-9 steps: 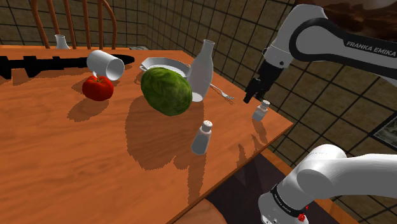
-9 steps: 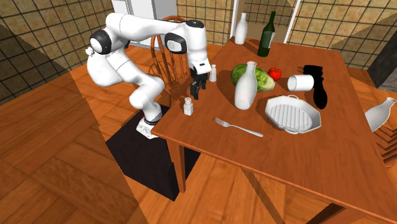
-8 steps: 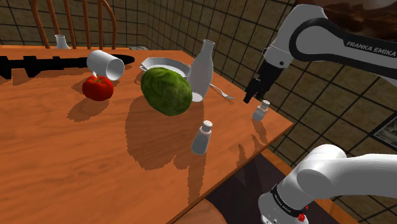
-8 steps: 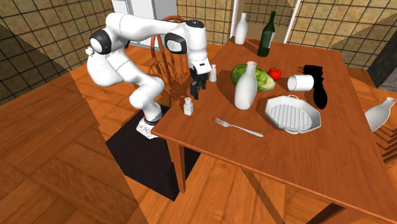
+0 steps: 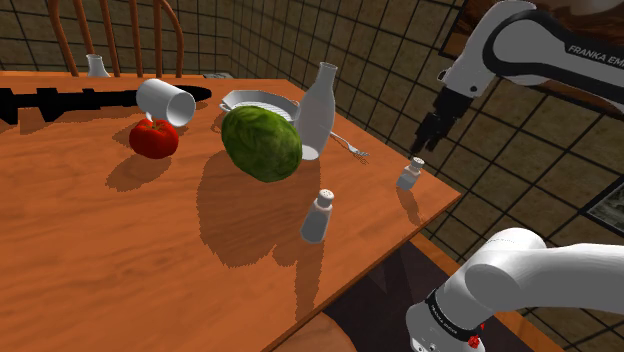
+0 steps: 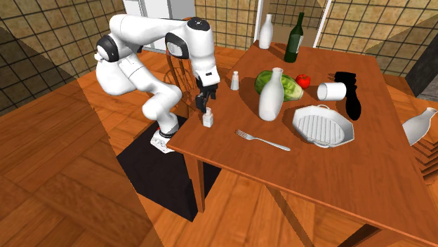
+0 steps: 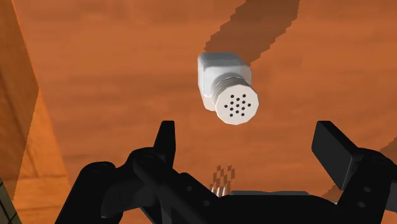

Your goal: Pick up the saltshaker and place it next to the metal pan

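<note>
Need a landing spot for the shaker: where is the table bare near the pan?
Bare wood between the pan and the table edge nearest the second exterior camera, beside the fork. Crowded beyond it: bottle, cabbage, cup.

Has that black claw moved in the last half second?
Yes. In the shoulder view the gripper has shifted right: it was up and left of the saltshaker at the table edge, and now hangs just over its cap.

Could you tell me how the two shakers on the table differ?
The edge shaker is squat with a square body; the other shaker is taller and rounder. The edge shaker stands below the open gripper; the other shaker stands apart from it. Both are white and upright.
</note>
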Action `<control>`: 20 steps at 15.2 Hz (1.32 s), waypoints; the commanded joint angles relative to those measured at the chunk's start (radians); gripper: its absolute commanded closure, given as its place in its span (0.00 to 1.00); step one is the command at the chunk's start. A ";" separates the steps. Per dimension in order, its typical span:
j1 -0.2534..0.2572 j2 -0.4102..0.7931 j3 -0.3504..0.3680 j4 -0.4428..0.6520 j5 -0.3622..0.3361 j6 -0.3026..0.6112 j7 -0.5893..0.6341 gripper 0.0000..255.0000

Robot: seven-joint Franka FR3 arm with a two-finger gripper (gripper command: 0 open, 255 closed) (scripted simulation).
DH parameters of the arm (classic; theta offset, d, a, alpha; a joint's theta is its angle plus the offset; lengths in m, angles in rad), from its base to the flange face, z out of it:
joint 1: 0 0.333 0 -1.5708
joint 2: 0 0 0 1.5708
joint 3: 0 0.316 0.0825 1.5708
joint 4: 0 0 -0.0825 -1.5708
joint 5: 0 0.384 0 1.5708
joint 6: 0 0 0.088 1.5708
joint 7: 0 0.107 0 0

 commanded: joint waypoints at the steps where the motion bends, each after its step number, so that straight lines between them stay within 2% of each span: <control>1: -0.002 -0.008 -0.005 -0.021 -0.002 0.009 -0.006 0.00; 6: -0.003 -0.025 -0.002 -0.107 -0.001 0.078 -0.006 0.00; 14: -0.003 -0.025 -0.002 -0.107 -0.001 0.078 -0.006 0.00; 15: -0.003 -0.025 -0.002 -0.107 -0.001 0.078 -0.006 1.00; 20: -0.003 -0.025 -0.002 -0.107 -0.001 0.078 -0.006 1.00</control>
